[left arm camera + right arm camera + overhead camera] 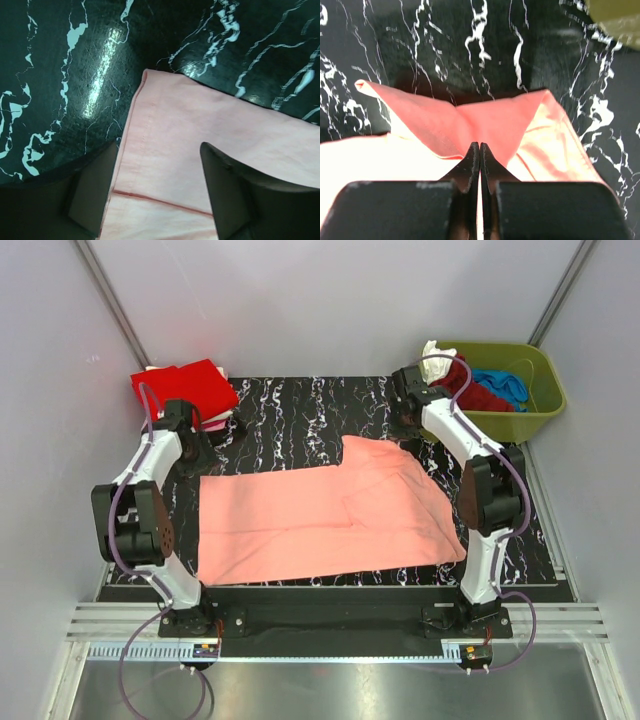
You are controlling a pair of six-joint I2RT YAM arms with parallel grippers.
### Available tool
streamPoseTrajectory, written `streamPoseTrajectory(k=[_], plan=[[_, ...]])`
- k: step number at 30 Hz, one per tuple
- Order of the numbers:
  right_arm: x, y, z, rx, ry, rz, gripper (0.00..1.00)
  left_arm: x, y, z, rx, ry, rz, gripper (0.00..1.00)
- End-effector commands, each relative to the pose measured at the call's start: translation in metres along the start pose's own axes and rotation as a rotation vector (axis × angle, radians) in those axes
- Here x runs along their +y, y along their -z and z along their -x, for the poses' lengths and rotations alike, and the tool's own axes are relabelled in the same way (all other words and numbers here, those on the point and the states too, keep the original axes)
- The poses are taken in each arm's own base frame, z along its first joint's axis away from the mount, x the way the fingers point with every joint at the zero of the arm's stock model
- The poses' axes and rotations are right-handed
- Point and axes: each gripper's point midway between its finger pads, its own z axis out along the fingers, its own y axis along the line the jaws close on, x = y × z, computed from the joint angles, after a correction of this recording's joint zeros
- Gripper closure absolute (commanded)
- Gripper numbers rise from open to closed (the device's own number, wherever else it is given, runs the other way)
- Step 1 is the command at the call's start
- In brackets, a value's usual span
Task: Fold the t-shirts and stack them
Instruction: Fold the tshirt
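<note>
A salmon-pink t-shirt [320, 515] lies flat across the black marbled mat, partly folded over itself. My left gripper [196, 454] is open just above the shirt's far left corner. In the left wrist view its jaws [159, 150] straddle the hemmed edge of the shirt [170, 150]. My right gripper [409, 418] is at the shirt's far right edge. In the right wrist view it [480, 146] is shut on a raised fold of the shirt [495, 120]. A folded bright red t-shirt [184, 387] lies at the far left.
An olive-green tub [538, 390] at the far right holds white [436, 352], dark red [478, 392] and blue [502, 383] shirts. Its corner shows in the right wrist view [615, 20]. White walls enclose the mat [300, 405] on three sides.
</note>
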Motion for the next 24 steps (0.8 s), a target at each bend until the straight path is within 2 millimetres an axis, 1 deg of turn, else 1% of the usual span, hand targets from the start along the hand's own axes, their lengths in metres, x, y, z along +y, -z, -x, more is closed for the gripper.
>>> streamPoseTrajectory(k=[1, 2, 3, 5, 6, 10, 12, 17, 19, 20, 21, 22, 23, 24], plan=[[0.018, 0.037, 0.023, -0.101, -0.025, 0.095, 1.0, 0.004, -0.007, 0.027, -0.071, -0.009, 0.05, 0.33], [0.018, 0.04, 0.022, -0.105, -0.027, 0.102, 1.0, 0.005, -0.011, 0.028, -0.068, -0.01, 0.058, 0.38], [0.018, 0.042, 0.022, -0.106, -0.027, 0.106, 1.0, 0.004, -0.019, 0.028, -0.064, -0.02, 0.06, 0.39], [0.021, 0.047, 0.021, -0.108, -0.031, 0.124, 1.0, 0.003, -0.027, 0.029, -0.071, -0.028, 0.051, 0.4], [0.021, 0.047, 0.021, -0.108, -0.035, 0.128, 1.0, 0.001, -0.032, 0.033, -0.085, -0.031, 0.041, 0.4], [0.024, 0.053, 0.021, -0.112, -0.035, 0.148, 1.0, 0.004, -0.043, 0.039, -0.104, -0.027, 0.065, 0.4], [0.023, 0.055, 0.02, -0.112, -0.036, 0.15, 1.0, 0.006, -0.057, 0.036, -0.069, -0.03, 0.073, 0.41], [0.023, 0.057, 0.019, -0.111, -0.033, 0.153, 1.0, 0.007, -0.074, 0.032, -0.041, -0.034, 0.074, 0.45], [0.022, 0.057, 0.018, -0.111, -0.031, 0.152, 1.0, 0.007, -0.08, 0.029, -0.025, -0.024, 0.075, 0.49], [0.022, 0.055, 0.016, -0.11, -0.031, 0.148, 1.0, 0.007, -0.083, 0.028, -0.022, -0.023, 0.078, 0.54], [0.022, 0.055, 0.015, -0.11, -0.03, 0.149, 1.0, 0.007, -0.086, 0.027, -0.017, -0.019, 0.078, 0.55], [0.021, 0.055, 0.014, -0.108, -0.027, 0.146, 1.0, 0.007, -0.087, 0.026, -0.016, -0.016, 0.08, 0.56], [0.02, 0.054, 0.013, -0.106, -0.027, 0.143, 1.0, 0.008, -0.088, 0.024, -0.015, -0.016, 0.085, 0.6], [0.019, 0.052, 0.011, -0.101, -0.026, 0.139, 1.0, 0.008, -0.089, 0.025, -0.018, -0.014, 0.086, 0.62]])
